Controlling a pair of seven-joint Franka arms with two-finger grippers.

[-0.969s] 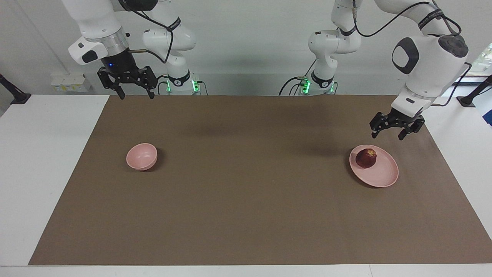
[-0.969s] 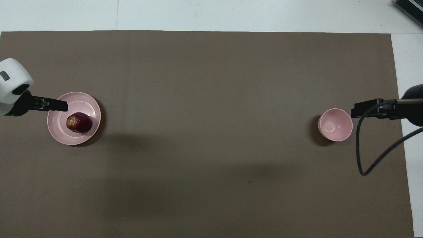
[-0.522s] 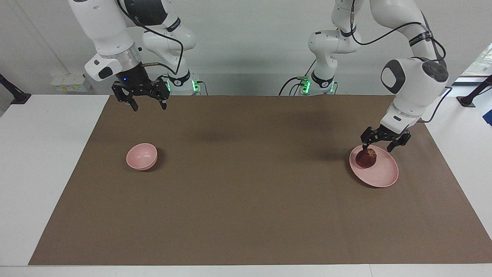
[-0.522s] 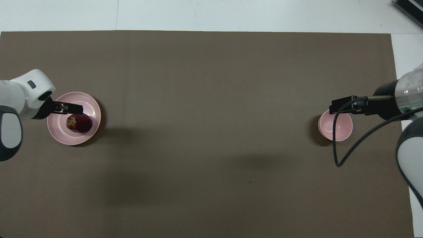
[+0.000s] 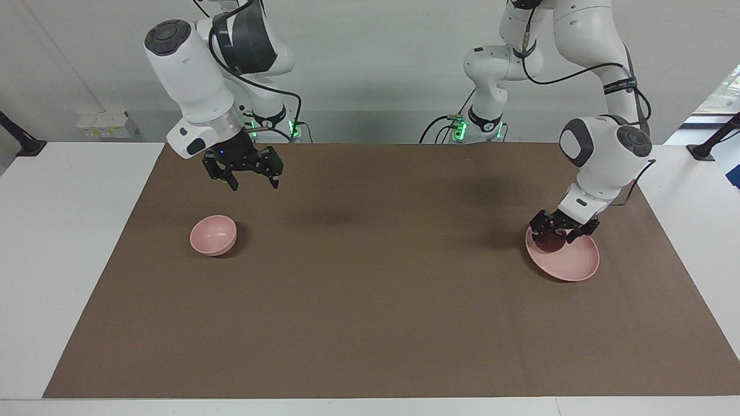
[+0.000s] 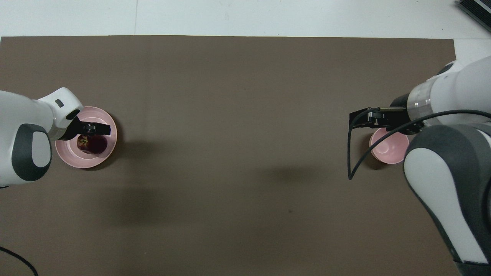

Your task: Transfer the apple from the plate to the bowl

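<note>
**Left end effector drops down around the apple**

Both arms have come lower than a moment ago. From the facing view, the left end effector (image 5: 558, 233) hovers over the pink plate (image 5: 572, 266) with its fingers apart on either side of the dark red apple (image 5: 549, 242). The right end effector (image 5: 252, 179), fingers apart and holding nothing, hangs over the brown tabletop (image 5: 376, 289), near the pink bowl (image 5: 213, 235).

From the overhead view, the apple (image 6: 94, 145) lies on the plate (image 6: 107, 147), partly under the left end effector (image 6: 100, 129). The right end effector (image 6: 358, 119) covers the rim of the bowl (image 6: 387, 151).
</note>
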